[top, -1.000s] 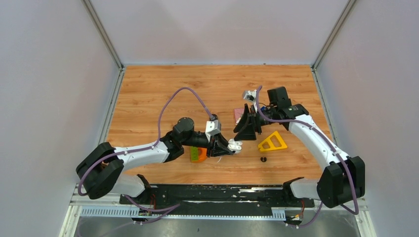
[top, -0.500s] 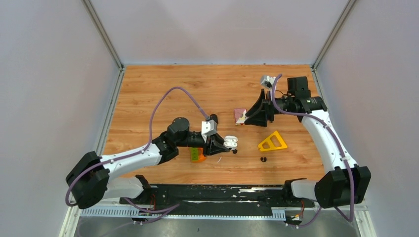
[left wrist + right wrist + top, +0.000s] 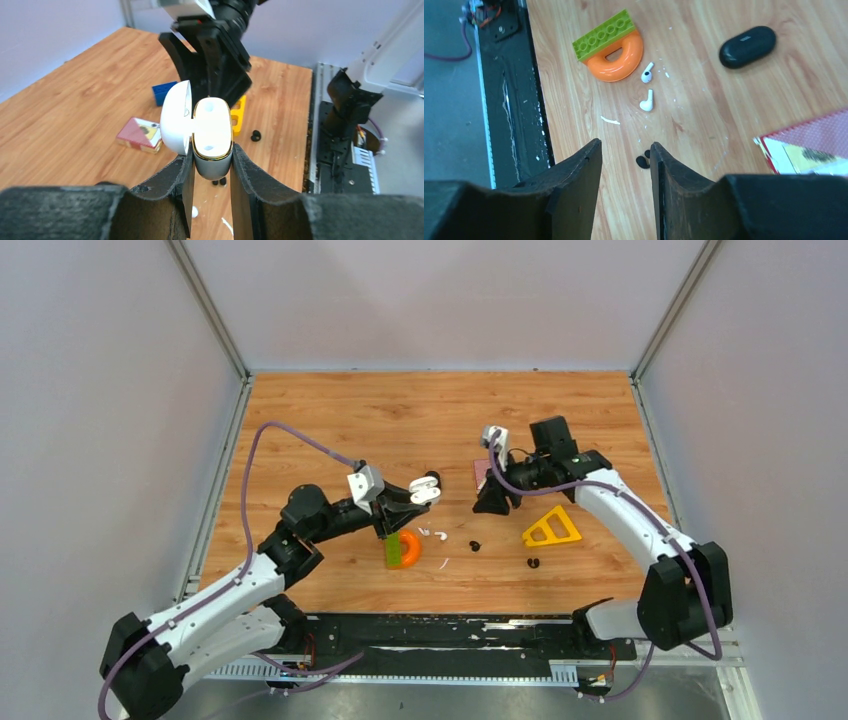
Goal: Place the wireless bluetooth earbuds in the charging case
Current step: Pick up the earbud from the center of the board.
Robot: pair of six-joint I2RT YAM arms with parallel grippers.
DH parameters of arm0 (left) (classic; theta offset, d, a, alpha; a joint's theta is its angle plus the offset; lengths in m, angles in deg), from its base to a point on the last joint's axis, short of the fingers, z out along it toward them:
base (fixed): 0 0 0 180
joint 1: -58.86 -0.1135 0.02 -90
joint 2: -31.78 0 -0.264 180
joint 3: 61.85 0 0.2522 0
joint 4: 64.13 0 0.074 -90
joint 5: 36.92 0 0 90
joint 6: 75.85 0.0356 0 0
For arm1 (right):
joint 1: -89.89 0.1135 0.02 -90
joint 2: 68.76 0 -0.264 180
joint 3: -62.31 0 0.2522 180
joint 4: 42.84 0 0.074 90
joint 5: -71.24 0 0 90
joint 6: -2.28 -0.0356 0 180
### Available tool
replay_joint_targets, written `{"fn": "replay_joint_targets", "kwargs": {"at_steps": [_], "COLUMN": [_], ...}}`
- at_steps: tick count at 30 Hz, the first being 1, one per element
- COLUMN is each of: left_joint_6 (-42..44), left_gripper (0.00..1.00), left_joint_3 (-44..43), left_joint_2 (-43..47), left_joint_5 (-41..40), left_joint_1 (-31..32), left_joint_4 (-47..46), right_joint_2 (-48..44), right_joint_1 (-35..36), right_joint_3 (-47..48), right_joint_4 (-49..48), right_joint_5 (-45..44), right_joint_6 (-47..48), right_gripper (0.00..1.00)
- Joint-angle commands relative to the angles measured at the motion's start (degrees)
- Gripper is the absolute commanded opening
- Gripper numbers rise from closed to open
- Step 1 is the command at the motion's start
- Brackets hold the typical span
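Note:
My left gripper point(image 3: 412, 496) point(image 3: 210, 156) is shut on the white charging case point(image 3: 426, 487) point(image 3: 212, 131), held up off the table with its lid point(image 3: 176, 117) hinged open. Two white earbuds point(image 3: 431, 534) point(image 3: 647, 73) point(image 3: 647, 101) lie on the wood next to the orange ring. One black earbud point(image 3: 474, 544) point(image 3: 642, 161) lies just ahead of my right gripper point(image 3: 490, 504) point(image 3: 624, 150), which hangs open with nothing between its fingers. Another black earbud point(image 3: 533, 563) point(image 3: 255, 135) lies nearer the front edge. A black case point(image 3: 747, 46) rests shut on the table.
An orange ring point(image 3: 408, 548) point(image 3: 616, 62) with a green brick point(image 3: 604, 36) on it sits by the white earbuds. A thin white sliver point(image 3: 610, 120) lies close by. A yellow triangle point(image 3: 551, 528), a red card point(image 3: 483, 472) point(image 3: 140, 134) and a blue brick point(image 3: 164, 92) are around my right arm.
My left arm has moved to the left and lifted the white case higher. My right gripper swung out, then back toward the middle, and its jaws have narrowed.

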Motion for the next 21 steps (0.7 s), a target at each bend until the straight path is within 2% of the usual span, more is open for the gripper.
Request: {"fn": "replay_joint_targets", "kwargs": {"at_steps": [1, 4, 9, 14, 21], "left_joint_6": [-1.74, -3.1, -6.77, -9.82, -11.85], "left_gripper": [0.0, 0.0, 0.0, 0.0, 0.0], "left_joint_3": [2.6, 2.45, 3.17, 4.09, 5.04], "left_joint_2": [3.99, 3.83, 3.53, 4.44, 4.6], "left_joint_5": [-5.42, -6.04, -5.17, -6.33, -6.57], "left_joint_1": [-2.0, -3.79, -5.87, -7.45, -8.05], "left_joint_4": [-3.13, -3.72, -7.99, -10.85, -14.2], "right_joint_2": [4.3, 9.24, 16.58, 22.73, 25.75], "right_joint_1": [4.39, 7.39, 12.64, 15.93, 20.57], "right_joint_3": [-1.38, -0.09, 2.84, 5.97, 8.13], "right_joint_4": [-7.57, -7.46, -5.88, -5.81, -5.77], "right_joint_5": [-2.23, -3.07, -9.22, -13.59, -17.74], "right_joint_6": [6.88, 11.83, 20.23, 21.85, 27.12], "right_gripper": [0.4, 0.37, 0.36, 0.36, 0.43]}}
